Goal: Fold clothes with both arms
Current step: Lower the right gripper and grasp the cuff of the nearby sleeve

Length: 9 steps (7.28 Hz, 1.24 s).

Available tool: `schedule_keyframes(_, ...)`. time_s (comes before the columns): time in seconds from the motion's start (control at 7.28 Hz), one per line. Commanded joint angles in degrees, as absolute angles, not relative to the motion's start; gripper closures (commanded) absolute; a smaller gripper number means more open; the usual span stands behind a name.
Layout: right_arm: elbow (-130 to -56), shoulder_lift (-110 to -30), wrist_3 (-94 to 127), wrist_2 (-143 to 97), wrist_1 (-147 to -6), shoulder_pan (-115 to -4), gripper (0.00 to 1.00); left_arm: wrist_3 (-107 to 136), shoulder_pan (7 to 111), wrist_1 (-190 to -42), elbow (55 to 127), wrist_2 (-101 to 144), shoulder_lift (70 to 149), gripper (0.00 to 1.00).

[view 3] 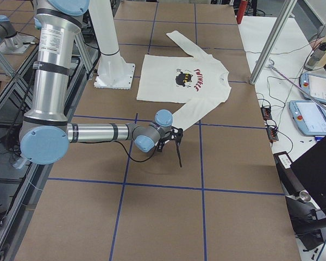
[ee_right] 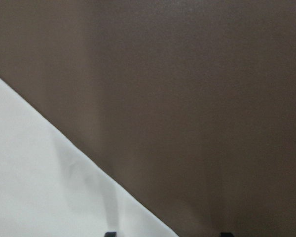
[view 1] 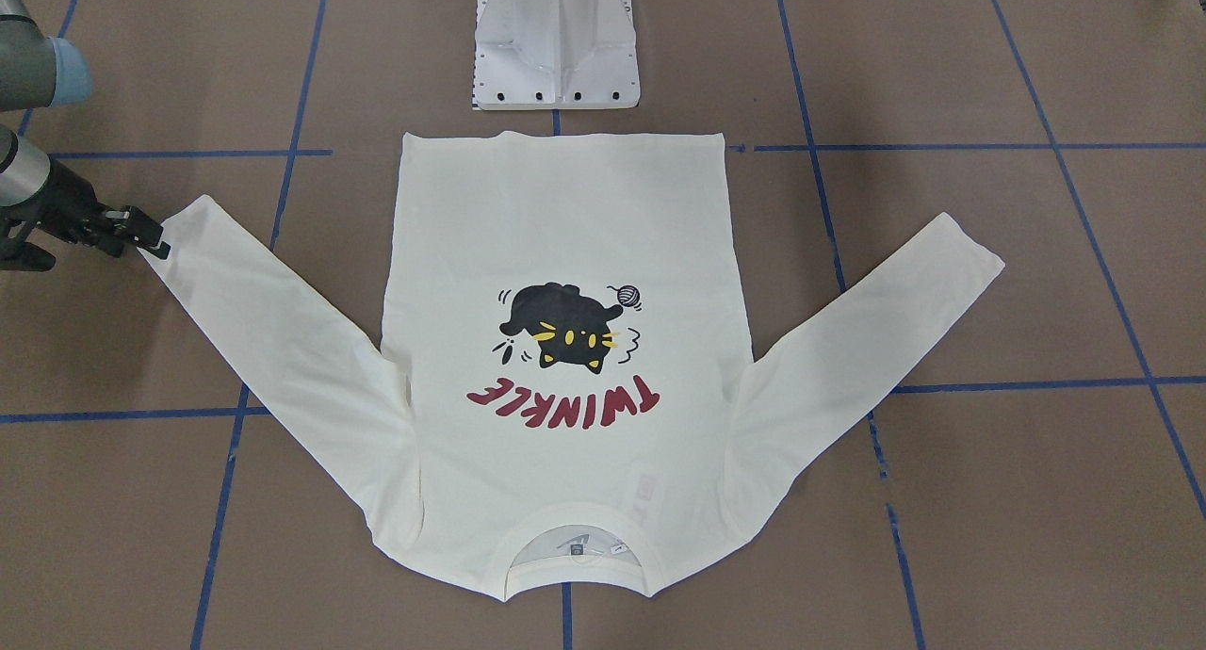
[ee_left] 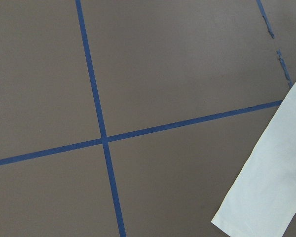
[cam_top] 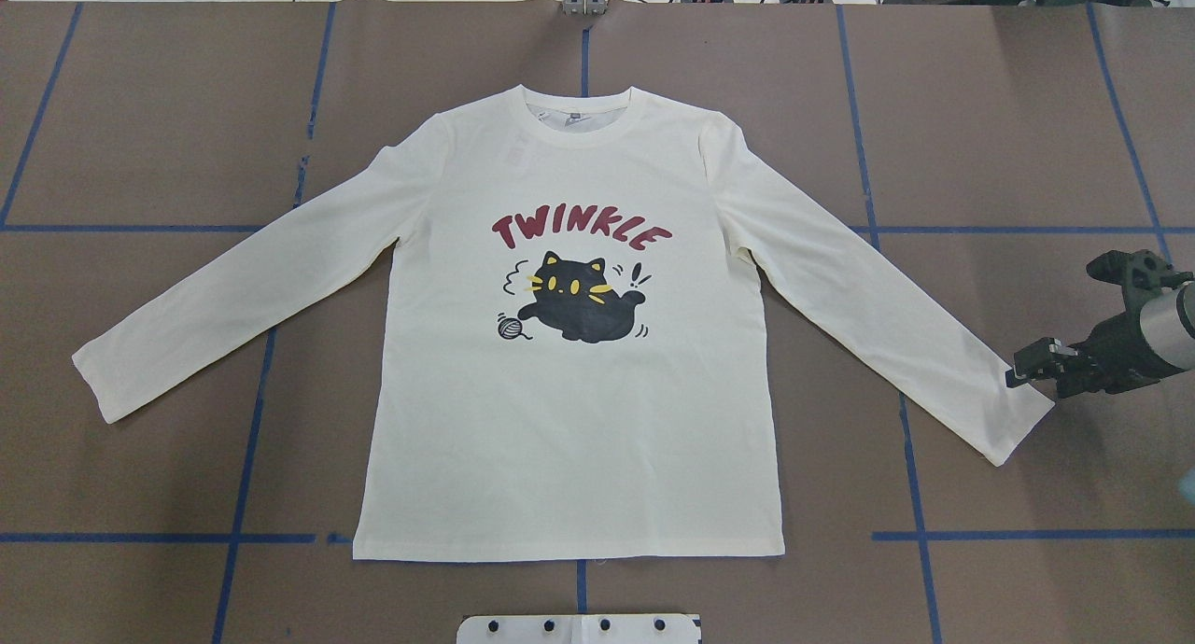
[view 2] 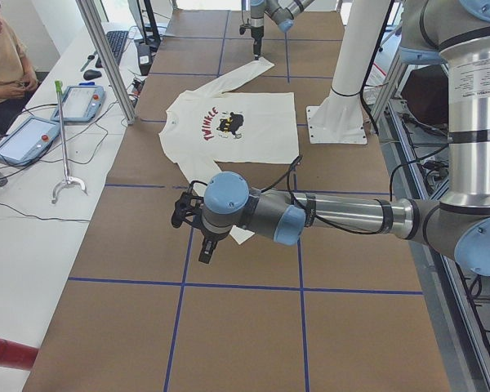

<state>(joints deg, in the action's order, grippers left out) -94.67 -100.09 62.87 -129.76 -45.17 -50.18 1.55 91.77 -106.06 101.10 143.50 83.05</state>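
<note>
Overhead exterior shows you the T-shirt (cam_top: 569,420) spread flat, print up, mid-bench (cam_top: 140,112), with bare brown surface and blue tape lines (cam_top: 1027,536) on every side of it. Your right hand (cam_top: 1025,368) sits low at one cuff of the T-shirt, fingers apart. The left hand (view 2: 204,249) hangs by the other cuff; its fingers are wide apart.

The left pincer (view 2: 204,249) showed only in the side view, its jaws wide open. The left arm (view 2: 335,214) hid part of the near sleeve of the shirt (view 2: 237,122). The right arm (cam_top: 1158,331) ran off the overhead view's edge. The neck label (cam_top: 571,114) was unreadable.
</note>
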Motion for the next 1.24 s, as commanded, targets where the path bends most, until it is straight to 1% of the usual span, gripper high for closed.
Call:
schedule_keyframes(0.0,-95.01,-100.55,63.1,-130.51,-45.09,-50.1,0.26,1.67,91.85,-106.0,101.34,143.53,82.97,0.0)
schedule_keyframes(0.14,-95.01,-101.16,63.11,-130.78,-45.09,-50.1,0.3,1.67,91.85,-106.0,101.34,143.44,82.97,0.0)
schedule_keyframes(0.27,-95.01,-101.34,63.11,-130.69,-45.09,-50.01,0.42,1.67,91.85,-106.0,101.25,143.52,82.88,0.0)
schedule_keyframes(0.41,-94.92,-101.42,63.11,-130.69,-45.09,-49.92,0.66,1.76,91.85,-106.0,101.25,143.53,82.88,0.0)
schedule_keyframes(0.55,-94.92,-101.86,63.11,-130.69,-45.09,-49.49,0.93,1.76,91.85,-106.0,101.34,143.53,82.88,0.0)
schedule_keyframes(0.69,-95.01,-101.95,63.11,-130.78,-45.09,-49.4,1.0,1.76,91.85,-106.08,101.34,143.53,82.88,0.0)
schedule_keyframes(0.82,-95.01,-101.95,63.02,-130.78,-45.09,-49.13,1.0,1.76,91.85,-106.0,101.34,143.53,82.88,0.0)
schedule_keyframes(1.1,-100.77,-101.34,64.32,-135.58,-46.31,-49.39,1.0,1.76,91.85,-106.0,101.43,143.79,82.88,0.0)
